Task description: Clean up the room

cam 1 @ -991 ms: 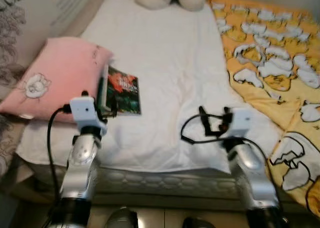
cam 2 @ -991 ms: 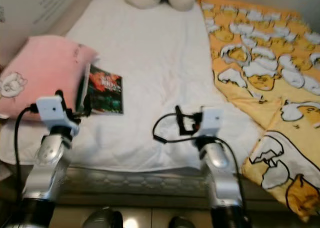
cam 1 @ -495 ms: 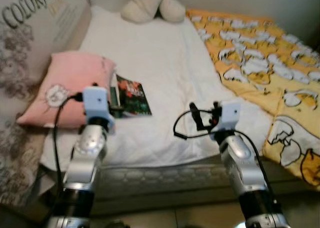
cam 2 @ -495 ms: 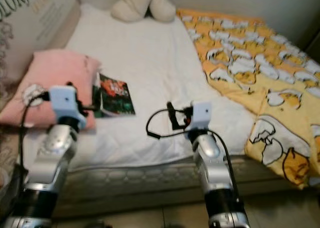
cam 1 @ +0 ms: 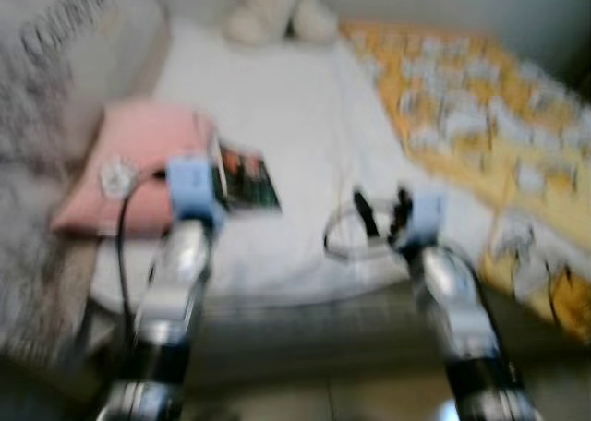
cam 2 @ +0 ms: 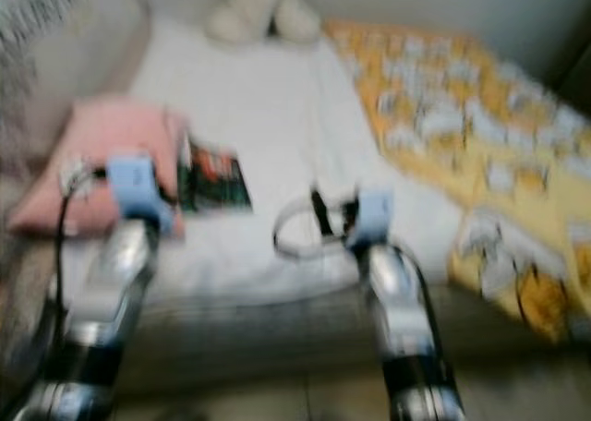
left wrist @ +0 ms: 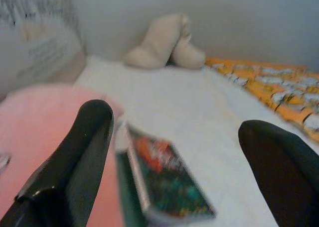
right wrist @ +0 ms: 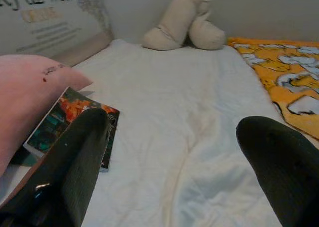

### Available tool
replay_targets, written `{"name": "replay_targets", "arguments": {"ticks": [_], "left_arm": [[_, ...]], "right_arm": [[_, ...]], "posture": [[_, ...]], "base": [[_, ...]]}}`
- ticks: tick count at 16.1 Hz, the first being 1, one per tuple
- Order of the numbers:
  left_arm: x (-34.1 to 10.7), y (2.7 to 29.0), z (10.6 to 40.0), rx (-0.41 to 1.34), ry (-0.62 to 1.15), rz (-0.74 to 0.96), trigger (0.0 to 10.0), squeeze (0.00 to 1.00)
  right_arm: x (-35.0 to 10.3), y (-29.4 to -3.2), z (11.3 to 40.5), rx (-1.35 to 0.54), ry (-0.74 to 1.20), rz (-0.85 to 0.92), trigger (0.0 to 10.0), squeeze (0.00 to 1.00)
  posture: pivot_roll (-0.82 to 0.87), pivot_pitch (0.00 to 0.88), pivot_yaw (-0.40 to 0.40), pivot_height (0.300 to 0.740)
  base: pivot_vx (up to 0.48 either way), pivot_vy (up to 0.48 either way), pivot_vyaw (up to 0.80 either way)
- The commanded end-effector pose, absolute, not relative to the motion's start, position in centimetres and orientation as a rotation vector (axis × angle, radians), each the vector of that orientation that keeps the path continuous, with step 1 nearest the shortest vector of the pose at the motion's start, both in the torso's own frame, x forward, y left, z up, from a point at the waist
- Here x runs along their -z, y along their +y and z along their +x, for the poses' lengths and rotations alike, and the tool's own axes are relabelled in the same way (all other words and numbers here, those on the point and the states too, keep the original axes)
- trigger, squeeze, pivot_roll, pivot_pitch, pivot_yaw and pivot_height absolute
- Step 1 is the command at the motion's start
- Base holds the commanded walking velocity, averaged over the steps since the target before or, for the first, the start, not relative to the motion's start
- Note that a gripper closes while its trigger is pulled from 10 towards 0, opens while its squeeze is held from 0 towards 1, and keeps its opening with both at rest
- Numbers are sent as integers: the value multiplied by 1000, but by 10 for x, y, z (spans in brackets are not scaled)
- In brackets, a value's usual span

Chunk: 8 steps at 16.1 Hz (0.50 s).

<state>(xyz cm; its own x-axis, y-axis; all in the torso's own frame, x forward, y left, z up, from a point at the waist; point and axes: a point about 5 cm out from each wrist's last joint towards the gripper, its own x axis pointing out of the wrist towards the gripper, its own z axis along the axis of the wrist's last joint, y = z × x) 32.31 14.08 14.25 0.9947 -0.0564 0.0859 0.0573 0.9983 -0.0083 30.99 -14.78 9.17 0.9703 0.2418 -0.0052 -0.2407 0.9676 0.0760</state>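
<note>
A dark book (cam 1: 242,176) with a red and green cover lies on the white sheet (cam 1: 286,107) of a bed, its edge against a pink pillow (cam 1: 129,158). My left gripper (left wrist: 184,157) hovers just in front of the book (left wrist: 169,187), open, with nothing between its fingers. My right gripper (cam 1: 379,213) is held over the bed's near edge, to the right of the book (right wrist: 75,120), also open and holding nothing. The head views are blurred.
A cream plush toy (right wrist: 184,20) sits at the far end of the bed. A yellow patterned duvet (cam 1: 480,107) covers the right side. A lettered panel (right wrist: 50,23) stands along the left, behind the pillow (right wrist: 30,87). The mattress edge (cam 1: 305,324) is close below my arms.
The whole picture has shifted and blurred, so the camera is moving. The book, pillow and duvet lie as before, and both arms have moved.
</note>
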Motion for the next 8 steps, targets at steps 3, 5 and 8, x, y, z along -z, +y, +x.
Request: {"name": "replay_targets", "arguments": {"ticks": [3,5,8], "left_arm": [[-138,135,324,79,-53,-23,10000,0],[-135,140,327,44,-31,-30,10000,0],[-132,141,329,19,-7,-29,10000,0]], "right_arm": [[-95,-153,311,-234,-6,65,10000,0],[-94,-153,309,-239,-6,65,10000,0],[-92,-151,305,-266,1,61,10000,0]], "posture": [[-63,0,-33,740],[-68,0,-29,740],[-73,0,-30,740]], "base": [[480,0,0],[480,0,0],[477,0,438]]}}
